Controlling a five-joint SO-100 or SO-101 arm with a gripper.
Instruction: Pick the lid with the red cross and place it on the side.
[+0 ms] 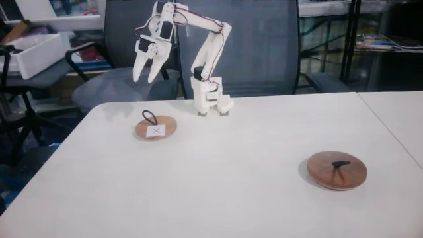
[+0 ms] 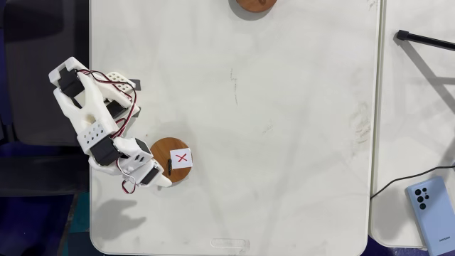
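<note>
gripper [image 1: 148,77] hovering above table, jaws parted, grasping nothing | lid with the red cross [image 1: 156,127] flat on table [image 1: 251,172] below

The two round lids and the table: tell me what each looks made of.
The small lid looks like light-brown wood with a matte face, carrying a white paper-like sticker with a red cross and a thin black loop. The larger lid looks like darker, reddish wood with a black handle. The table looks like a smooth white laminate, scuffed; the material is uncertain.
</note>
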